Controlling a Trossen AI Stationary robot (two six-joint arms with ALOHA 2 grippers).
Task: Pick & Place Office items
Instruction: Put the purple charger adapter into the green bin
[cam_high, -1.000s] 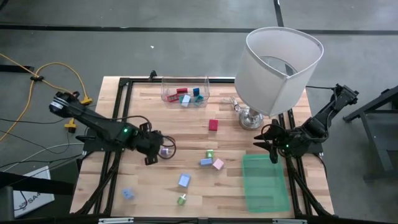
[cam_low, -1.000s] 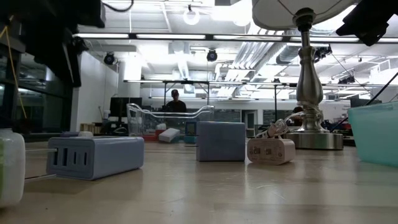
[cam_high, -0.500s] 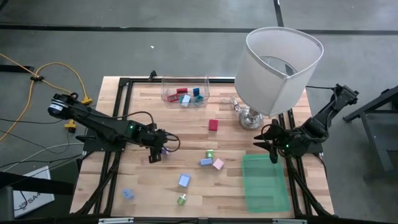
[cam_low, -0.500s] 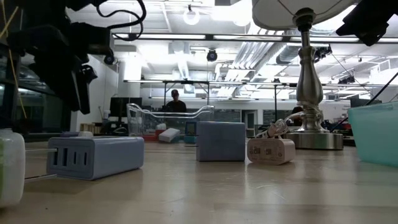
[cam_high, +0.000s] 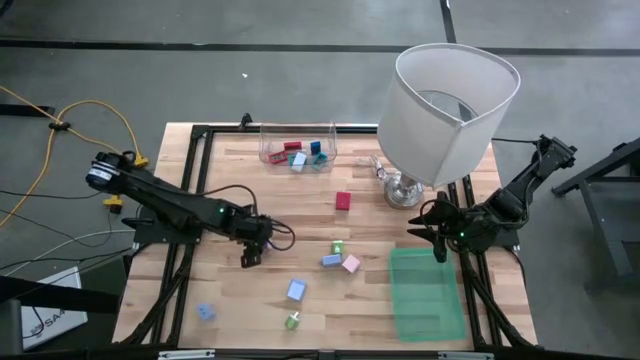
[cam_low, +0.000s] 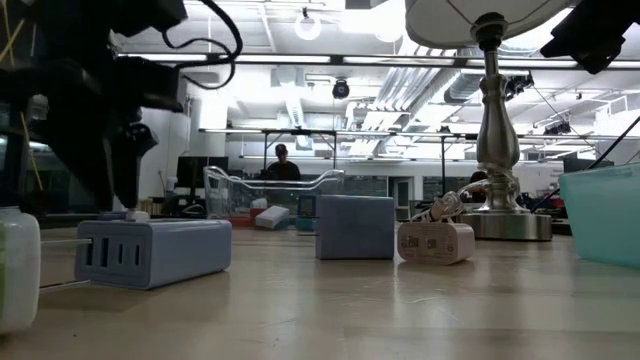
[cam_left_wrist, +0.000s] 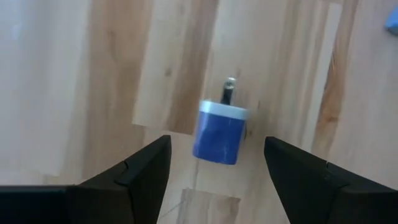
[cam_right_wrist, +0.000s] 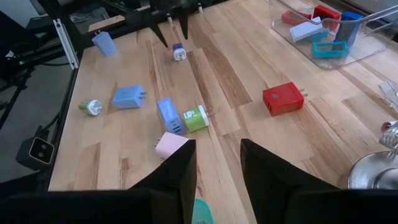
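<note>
A small blue plug (cam_left_wrist: 219, 134) with a white cap and a metal prong lies on its side on the wooden table. My left gripper (cam_left_wrist: 217, 146) hangs open just above it, pointing steeply down, one finger on either side and neither touching. The right wrist view shows the same plug (cam_right_wrist: 178, 53) below that gripper (cam_right_wrist: 176, 28). Other office items lie loose: a red block (cam_high: 343, 200), a green piece (cam_high: 338, 247), a blue one (cam_high: 331, 260) and a pink one (cam_high: 351, 264). My right gripper (cam_high: 432, 232) waits open beside the lamp base, holding nothing.
A clear bin (cam_high: 298, 150) with several coloured pieces stands at the far edge. A green tray (cam_high: 426, 293) sits near right, a big white lamp (cam_high: 450, 100) far right. More pieces lie near the front: blue (cam_high: 296, 290), green (cam_high: 293, 321), light blue (cam_high: 205, 312).
My left gripper has come down toward the table and shifted a little toward the right edge, ending over the small blue plug. The plug has stayed where it lay.
</note>
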